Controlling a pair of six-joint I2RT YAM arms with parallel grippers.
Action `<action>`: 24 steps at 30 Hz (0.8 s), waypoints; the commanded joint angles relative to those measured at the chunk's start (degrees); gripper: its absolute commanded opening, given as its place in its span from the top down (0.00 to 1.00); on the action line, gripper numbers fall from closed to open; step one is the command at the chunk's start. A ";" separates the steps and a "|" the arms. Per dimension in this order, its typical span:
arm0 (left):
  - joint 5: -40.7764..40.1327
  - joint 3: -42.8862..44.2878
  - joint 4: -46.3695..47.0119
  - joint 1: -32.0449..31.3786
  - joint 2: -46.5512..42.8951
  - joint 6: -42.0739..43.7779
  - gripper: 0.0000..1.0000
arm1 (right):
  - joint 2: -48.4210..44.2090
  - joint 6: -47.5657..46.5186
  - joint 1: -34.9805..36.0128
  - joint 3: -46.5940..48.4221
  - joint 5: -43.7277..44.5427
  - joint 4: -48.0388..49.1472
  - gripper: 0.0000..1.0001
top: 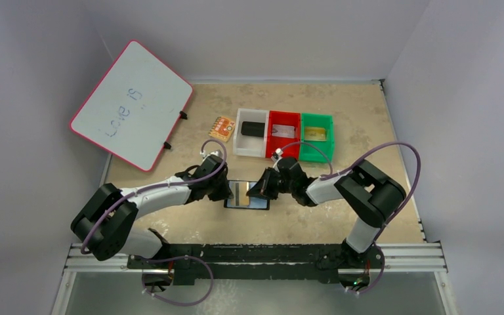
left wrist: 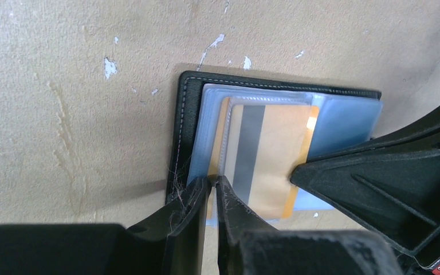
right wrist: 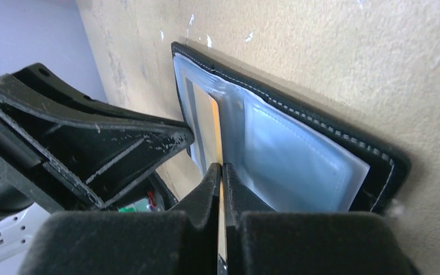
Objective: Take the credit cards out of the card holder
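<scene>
At the near edge of the table point(top: 302, 226) the two arm bases were seen side by side, and both arms were bent inward so that the claws met over one spot just beyond. On the left of that spot the left gripper point(left wrist: 213, 181) was found almost together, its tips pinched on a thin edge at the near left corner of the card holder point(left wrist: 188, 109). It could not be told whether only a clear sleeve point(right wrist: 298, 166) was caught there or the card also. Just to the right, the right gripper point(right wrist: 222, 169) was closed fully on the edge of the gold-tan credit card point(left wrist: 269, 154), at the side turned to the fold of the holder. The card holder was laid open and flat on the table between the two claws, its wide side running left to right. The card was lodged in the left half, partly under the sleeve. Its long axis, as judged from the grey stripe point(left wrist: 249, 149), was pointed from near to far, so across the line between the claws. The coming pull was therefore judged to go sideways toward the right arm, while the holder is pinned by the left. Farther back a red bin point(top: 270, 131) and a green bin point(top: 332, 134) were set, well apart from the holder
</scene>
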 commanded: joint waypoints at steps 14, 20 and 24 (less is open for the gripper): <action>-3.75 1.04 -5.03 -0.07 -0.04 1.90 0.88 | -2.73 -2.50 -1.98 -1.62 -1.37 -2.69 0.98; -2.49 3.45 -4.26 -0.27 -4.54 1.39 0.73 | -0.07 -1.80 -2.01 -0.10 -1.64 -0.83 0.97; -1.04 5.77 -3.14 -0.46 -6.77 0.92 0.68 | -0.11 -0.95 -2.01 -0.51 -1.03 -1.27 0.97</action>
